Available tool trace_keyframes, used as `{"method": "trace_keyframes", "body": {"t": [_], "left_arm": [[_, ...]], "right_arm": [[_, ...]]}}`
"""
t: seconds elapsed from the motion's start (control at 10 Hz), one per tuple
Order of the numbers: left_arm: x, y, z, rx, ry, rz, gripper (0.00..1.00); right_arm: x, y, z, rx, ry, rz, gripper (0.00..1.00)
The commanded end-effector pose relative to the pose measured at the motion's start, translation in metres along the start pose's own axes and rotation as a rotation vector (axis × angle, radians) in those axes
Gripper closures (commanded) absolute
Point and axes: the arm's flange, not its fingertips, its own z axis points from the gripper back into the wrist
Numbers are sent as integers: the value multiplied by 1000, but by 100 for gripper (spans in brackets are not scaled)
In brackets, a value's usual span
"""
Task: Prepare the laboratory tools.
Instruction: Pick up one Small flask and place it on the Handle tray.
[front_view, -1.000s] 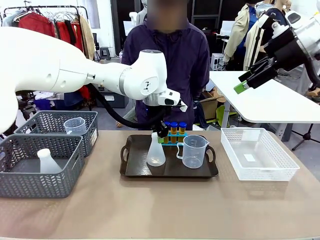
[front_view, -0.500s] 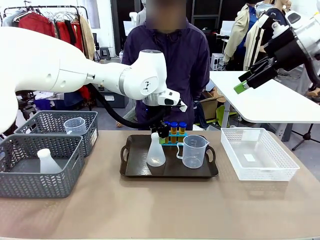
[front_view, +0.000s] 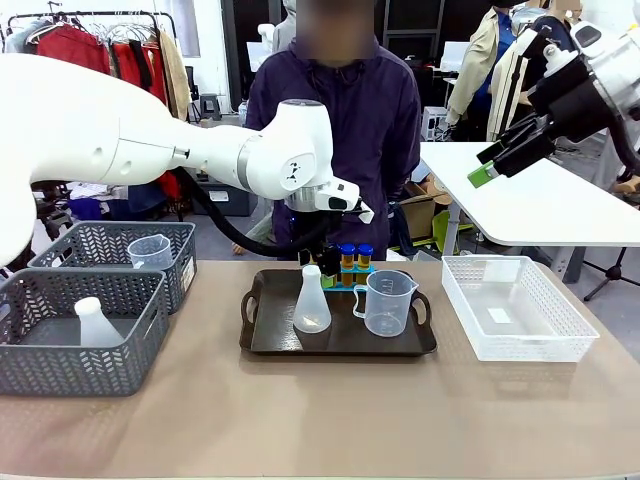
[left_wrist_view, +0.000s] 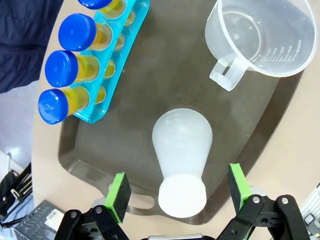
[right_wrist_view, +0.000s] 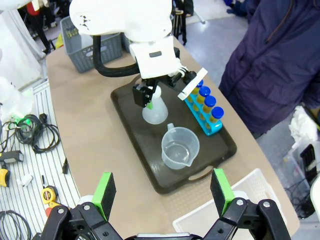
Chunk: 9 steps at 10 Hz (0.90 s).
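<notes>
A translucent white conical flask (front_view: 311, 304) stands upright on the dark tray (front_view: 268, 332), left of the clear handled beaker (front_view: 387, 303). Behind them, amber tubes with blue caps (front_view: 350, 259) sit in a cyan rack. My left gripper (front_view: 317, 262) hangs open just over the flask's neck. In the left wrist view its green pads (left_wrist_view: 119, 190) stand on either side of the flask's top (left_wrist_view: 181, 194), apart from it. My right gripper (front_view: 498, 160) is raised high at the right, open and empty (right_wrist_view: 162, 192), looking down on the tray (right_wrist_view: 150, 161).
Two grey baskets (front_view: 60, 355) stand at the left; one holds another flask (front_view: 95, 323), the other a beaker (front_view: 150, 251). A white mesh basket (front_view: 515, 308) sits right of the tray. A person (front_view: 335, 110) stands at the far side.
My left gripper's jaws have spread wide and let go of the flask, which stays standing on the tray. The right arm has not moved.
</notes>
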Motion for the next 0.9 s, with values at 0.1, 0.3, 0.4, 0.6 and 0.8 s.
{"method": "trace_keyframes", "body": {"t": [0.1, 0.3, 0.4, 0.6, 0.8], "left_arm": [[-9, -2, 4, -39, -2, -12, 0], [0, 0, 0, -7, 0, 3, 0], [0, 0, 0, -7, 0, 3, 0], [0, 0, 0, -7, 0, 3, 0], [0, 0, 0, -7, 0, 3, 0]], "right_arm": [[1, 0, 0, 3, -10, 3, 0], [1, 0, 0, 3, -10, 3, 0], [1, 0, 0, 3, -10, 3, 0], [1, 0, 0, 3, -10, 3, 0], [1, 0, 0, 3, -10, 3, 0]]}}
